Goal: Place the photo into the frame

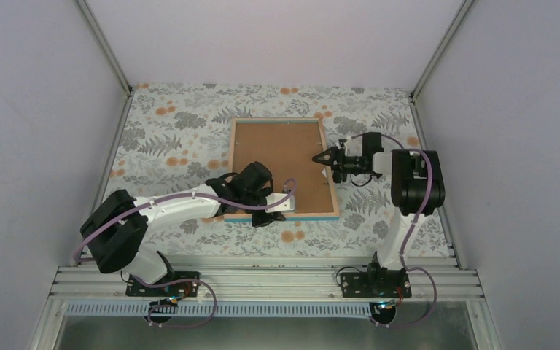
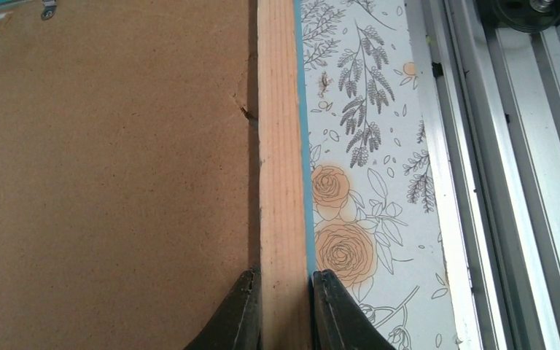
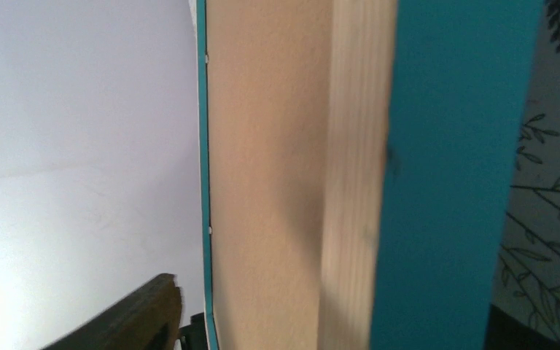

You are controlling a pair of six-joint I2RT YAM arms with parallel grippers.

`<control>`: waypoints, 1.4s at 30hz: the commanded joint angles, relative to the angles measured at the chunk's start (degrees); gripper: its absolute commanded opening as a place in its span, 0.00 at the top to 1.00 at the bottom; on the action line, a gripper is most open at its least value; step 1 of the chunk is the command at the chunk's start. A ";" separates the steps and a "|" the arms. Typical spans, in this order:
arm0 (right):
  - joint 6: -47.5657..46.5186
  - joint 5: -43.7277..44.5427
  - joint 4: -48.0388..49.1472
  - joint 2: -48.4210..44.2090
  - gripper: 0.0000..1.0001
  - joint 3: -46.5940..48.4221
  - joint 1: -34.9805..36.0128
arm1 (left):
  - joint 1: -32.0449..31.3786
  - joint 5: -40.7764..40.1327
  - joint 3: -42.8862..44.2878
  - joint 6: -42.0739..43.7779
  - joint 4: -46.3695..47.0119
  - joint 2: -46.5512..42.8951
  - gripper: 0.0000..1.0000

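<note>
The frame is back up, its near side lifted off the floral cloth, and a brown backing board fills it. The photo is hidden. My left gripper is shut on the frame's near rail. In the left wrist view its fingertips pinch the light wooden rail, one on the board side and one on the turquoise outer side. My right gripper is at the frame's right rail, open. In the right wrist view one finger stands well clear of the board and the wooden rail; the other finger shows dark at the lower right, behind the rail's turquoise side.
A floral cloth covers the table. An aluminium rail runs along the near edge, close to the frame. White walls enclose the left, back and right. A small metal clip sits at the board's far edge.
</note>
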 commanded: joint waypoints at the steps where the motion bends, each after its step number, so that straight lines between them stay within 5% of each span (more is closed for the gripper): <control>1: 6.94 -4.57 4.58 2.12 0.36 2.15 0.21 | 0.04 3.85 0.93 5.74 5.79 -3.91 0.98; 12: -2.10 -1.80 -5.47 -4.26 0.96 8.77 0.17 | 0.50 -6.15 3.42 10.60 4.64 -4.91 0.95; 15: -4.00 -2.51 -7.84 -5.90 0.96 11.27 -0.25 | 1.56 -7.31 7.05 10.41 0.57 -5.14 0.84; 28: -22.60 6.88 -22.95 -17.10 0.96 31.98 -1.64 | 12.70 -9.95 25.05 6.61 -16.63 -9.09 0.01; 35: -42.36 21.87 -34.33 -22.33 0.97 46.55 -0.01 | 27.72 -11.28 32.31 -5.67 -13.80 -7.79 0.00; 42: -57.47 44.14 -34.37 -26.27 0.97 48.39 11.89 | 41.62 -12.99 38.17 -16.23 -11.54 -4.77 0.00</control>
